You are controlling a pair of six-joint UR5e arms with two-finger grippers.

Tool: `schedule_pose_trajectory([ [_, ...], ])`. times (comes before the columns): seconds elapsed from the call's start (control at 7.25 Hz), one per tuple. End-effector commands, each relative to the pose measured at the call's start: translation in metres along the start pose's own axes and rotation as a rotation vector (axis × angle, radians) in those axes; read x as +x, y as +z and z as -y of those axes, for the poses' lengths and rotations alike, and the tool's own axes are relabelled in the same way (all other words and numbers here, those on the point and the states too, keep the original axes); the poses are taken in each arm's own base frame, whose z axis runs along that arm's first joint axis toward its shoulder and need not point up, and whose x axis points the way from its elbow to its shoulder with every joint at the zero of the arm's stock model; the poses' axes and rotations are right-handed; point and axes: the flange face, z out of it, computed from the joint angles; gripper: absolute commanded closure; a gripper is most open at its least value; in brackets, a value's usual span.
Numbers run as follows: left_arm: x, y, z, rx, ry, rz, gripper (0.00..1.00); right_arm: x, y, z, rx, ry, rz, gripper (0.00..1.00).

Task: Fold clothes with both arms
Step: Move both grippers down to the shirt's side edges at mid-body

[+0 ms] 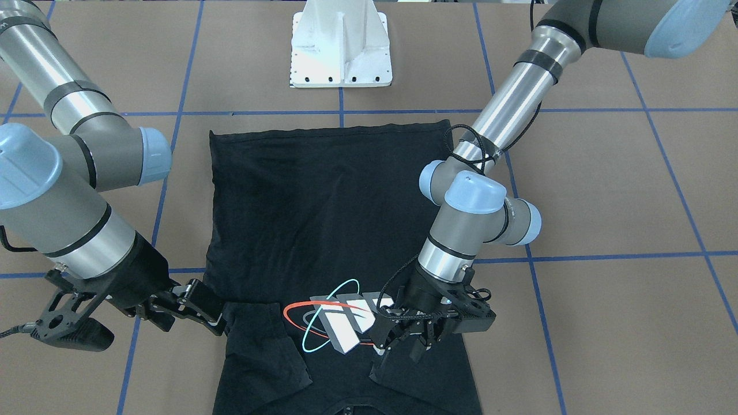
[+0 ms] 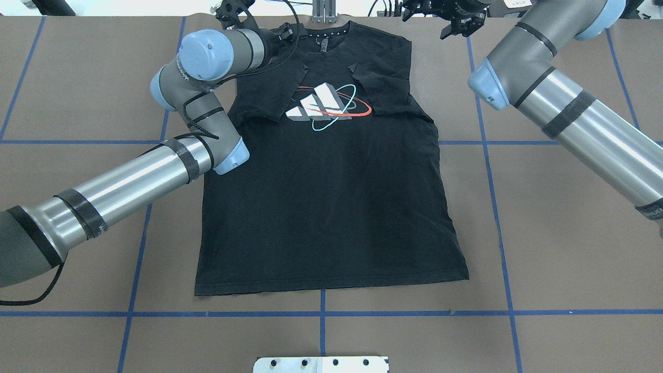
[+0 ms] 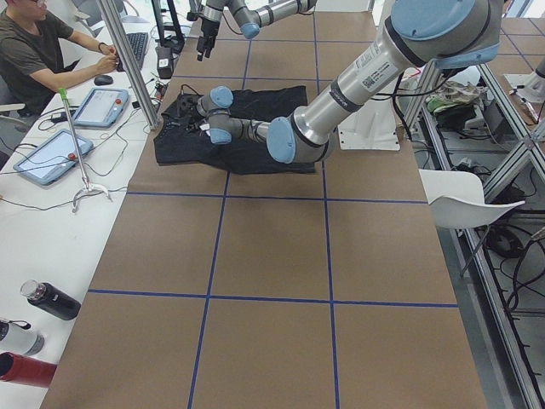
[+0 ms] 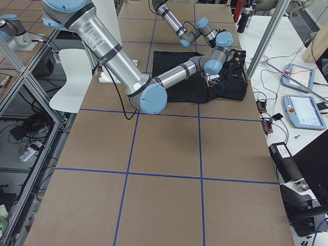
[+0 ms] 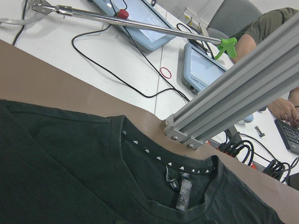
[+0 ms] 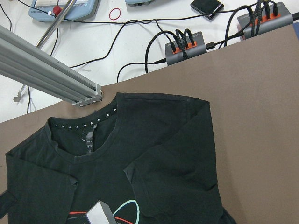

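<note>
Both sleeves (image 1: pixel 265 346) of the black T-shirt (image 1: pixel 323 202), laid print-up on the tabletop (image 1: pixel 605 190), are already folded inward, the body is left unfolded, and the left hand (image 1: pixel 400 349) and right hand (image 1: pixel 193 314) are held open, empty.

Black T-shirt (image 6: pixel 159 135) lies flat on the brown table (image 6: pixel 261 116) under the end effector, front side up. Collar (image 6: pixel 100 114) is ahead-left, with a row of small white triangles and a neck label (image 6: pixel 88 140) inside. Both sleeves are folded in over the chest: one flap (image 6: pixel 177 172) straight below, the other (image 6: pixel 37 182) to the left. The print is cut off at the near edge: white-grey block (image 6: pixel 100 214), cyan ring (image 6: pixel 133 210), red ring (image 6: pixel 79 214). Aluminium extrusion (image 6: pixel 42 67) ahead-left ends just beyond the collar. On the white bench (image 6: pixel 131 51) further ahead: two grey hubs (image 6: pixel 184 44) (image 6: pixel 264 18) with orange plugs and black cables, and a red rubber band (image 6: pixel 115 14).
</note>
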Motion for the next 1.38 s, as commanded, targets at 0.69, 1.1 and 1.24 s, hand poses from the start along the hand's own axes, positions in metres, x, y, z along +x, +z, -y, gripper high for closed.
schedule_pose_trajectory([
  [0.69, 0.003, -0.182, -0.018, -0.322, -0.035, 0.203, 0.00, 0.058, -0.080, -0.070, -0.195, 0.146, -0.111, 0.01],
  [1.1, -0.019, -0.260, -0.028, -0.420, 0.053, 0.244, 0.00, 0.098, -0.108, -0.124, -0.221, 0.118, -0.100, 0.00],
  [1.24, -0.014, -0.273, -0.028, -0.428, 0.083, 0.256, 0.00, 0.098, -0.111, -0.127, -0.223, 0.114, -0.098, 0.00],
])
